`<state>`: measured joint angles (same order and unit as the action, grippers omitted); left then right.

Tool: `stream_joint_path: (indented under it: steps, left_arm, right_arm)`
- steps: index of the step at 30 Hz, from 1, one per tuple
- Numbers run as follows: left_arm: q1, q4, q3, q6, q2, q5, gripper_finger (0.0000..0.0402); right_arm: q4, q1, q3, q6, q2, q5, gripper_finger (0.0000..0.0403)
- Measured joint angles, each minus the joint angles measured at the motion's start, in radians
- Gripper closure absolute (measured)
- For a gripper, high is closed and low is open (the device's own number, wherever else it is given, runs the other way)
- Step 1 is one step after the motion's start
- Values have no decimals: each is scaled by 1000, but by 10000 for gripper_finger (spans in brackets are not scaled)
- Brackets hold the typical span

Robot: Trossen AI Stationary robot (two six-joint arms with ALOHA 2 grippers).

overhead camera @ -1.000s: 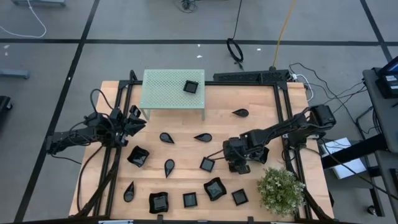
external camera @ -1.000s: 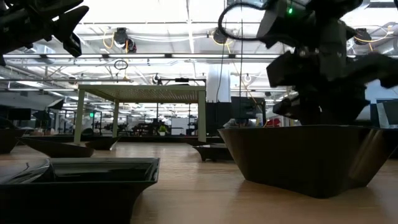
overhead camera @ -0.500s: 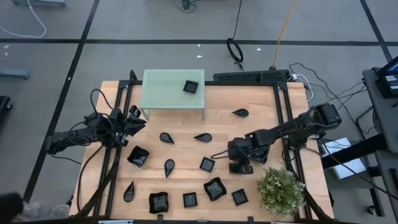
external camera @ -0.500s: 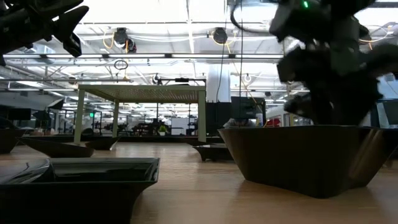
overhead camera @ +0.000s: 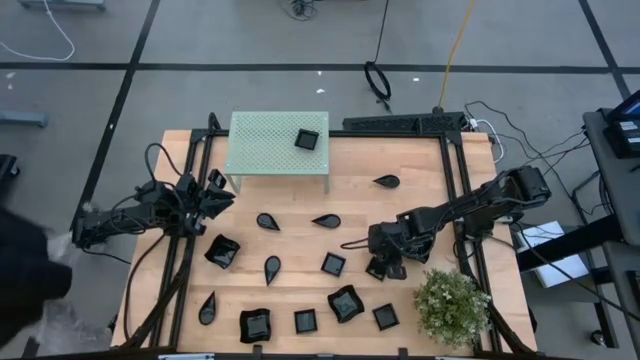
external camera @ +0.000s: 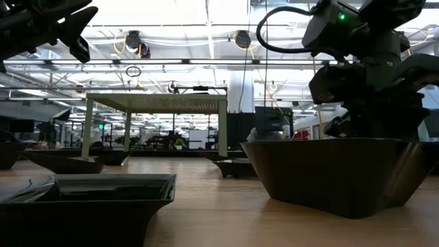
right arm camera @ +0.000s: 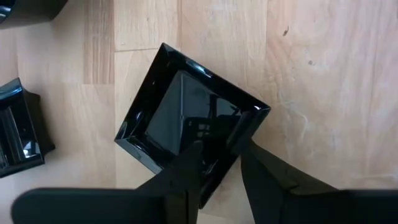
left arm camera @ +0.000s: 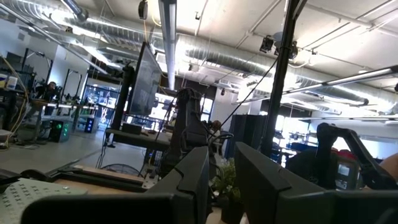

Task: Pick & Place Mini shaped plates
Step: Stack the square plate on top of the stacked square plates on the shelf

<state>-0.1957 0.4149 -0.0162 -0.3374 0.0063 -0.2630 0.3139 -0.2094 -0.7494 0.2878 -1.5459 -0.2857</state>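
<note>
- Right tool [overhead camera: 384, 262] has shifted toward the worktop's [overhead camera: 420, 170] right side over the last second; it hovers beside a square plate [overhead camera: 333, 264], fingers slightly parted, grasping nothing.
- Left tool [overhead camera: 215, 190] waits at the left edge, narrowly parted, empty.
- 1 plate [overhead camera: 306, 139] sits on the green platform [overhead camera: 260, 140]; the others lie on the worktop.
- No legible writing.

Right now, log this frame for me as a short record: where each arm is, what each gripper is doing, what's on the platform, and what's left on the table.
left arm: parked at the table's left edge, left gripper raised, nothing between its fingers
right arm: reaching in from the right, right gripper low over a square plate, one finger above its edge
hold: not lifted; plate flat on the table
platform: one square plate on it
table: about a dozen black plates loose
other: plant at front right
</note>
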Motion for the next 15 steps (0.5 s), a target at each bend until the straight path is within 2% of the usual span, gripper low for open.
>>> stream_joint_path:
  steps: [7, 13, 15]
  left_arm:
    - [0, 0, 0, 0, 0, 0, 321]
    - [0, 0, 0, 0, 0, 0, 321]
    - [0, 0, 0, 0, 0, 0, 321]
  right_arm:
    - [-1, -1, 0, 19, -1, 2, 322]
    - [-2, -2, 0, 26, -3, -11, 388]
    - [1, -3, 0, 52, -3, -28, 397]
